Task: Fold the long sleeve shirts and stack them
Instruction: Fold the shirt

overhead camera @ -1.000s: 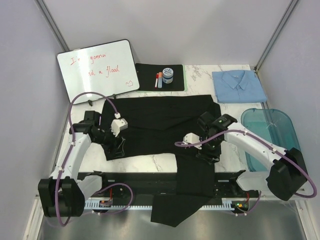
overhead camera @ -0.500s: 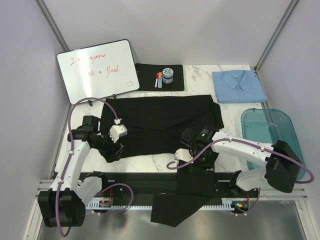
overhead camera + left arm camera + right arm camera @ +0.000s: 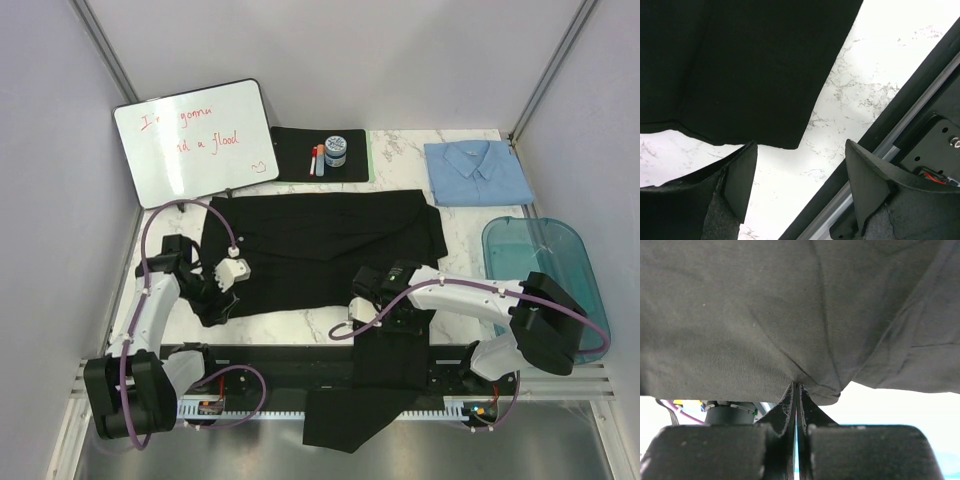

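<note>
right fingers pulled black shirt leftward, pinching it.

Plain black shirt, plain light blue shirt. The table is white with grey marble veins. The whiteboard bears red writing; the mat beside it is black, green-edged.

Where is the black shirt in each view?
Top external: black shirt spread across the middle of the table, one part hanging over the near edge.
Left wrist: upper left, its corner just ahead of the open left gripper.
Right wrist: fills the upper frame, a fold pinched in the shut right gripper.
Shared landmark: black rail at the table's near edge, seen in the top and left wrist views only.
</note>
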Available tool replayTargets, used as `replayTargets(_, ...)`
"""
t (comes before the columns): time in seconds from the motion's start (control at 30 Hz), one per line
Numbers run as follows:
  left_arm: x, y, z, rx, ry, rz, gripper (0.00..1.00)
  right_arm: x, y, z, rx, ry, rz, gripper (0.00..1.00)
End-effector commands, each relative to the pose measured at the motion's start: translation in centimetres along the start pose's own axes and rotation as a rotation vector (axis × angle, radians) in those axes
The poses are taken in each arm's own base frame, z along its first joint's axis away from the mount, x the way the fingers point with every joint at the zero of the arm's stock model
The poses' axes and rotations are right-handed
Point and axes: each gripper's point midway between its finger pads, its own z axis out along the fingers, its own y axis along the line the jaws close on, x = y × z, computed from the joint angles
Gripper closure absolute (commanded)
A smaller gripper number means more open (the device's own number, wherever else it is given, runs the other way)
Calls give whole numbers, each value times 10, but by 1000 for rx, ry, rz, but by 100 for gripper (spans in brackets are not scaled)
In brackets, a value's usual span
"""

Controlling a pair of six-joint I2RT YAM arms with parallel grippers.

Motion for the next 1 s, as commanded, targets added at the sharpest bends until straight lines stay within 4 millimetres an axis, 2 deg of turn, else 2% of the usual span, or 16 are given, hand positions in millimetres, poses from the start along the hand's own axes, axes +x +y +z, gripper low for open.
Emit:
replayTargets(0.0,5,6,2,-2,11,140,24,-6,-14,-10,96,-41,45,100)
replayTargets(0.27,9,-1,-2,38,37,216,28,-20,-29,-37,102,-159,87,100)
replayTargets(0.37,14,-1,0,14,44,254,29,-21,-31,-40,96,-176,84,100)
replayTargets(0.6,18,-7,7,16,27,356,34,-18,-36,-42,104,-188,97,100)
replayTargets(0.8,10,-5,17,39,10,376,42,-14,-33,-40,79,-178,96,100)
replayTargets(0.87,11,-10,24,74,27,387,44,-12,-29,-35,55,-155,95,100)
replayTargets(0.93,15,-13,31,76,44,403,44,-11,-16,-31,-15,-150,88,82)
replayTargets(0.97,16,-17,35,80,53,427,44,-11,-14,-31,-26,-148,84,60)
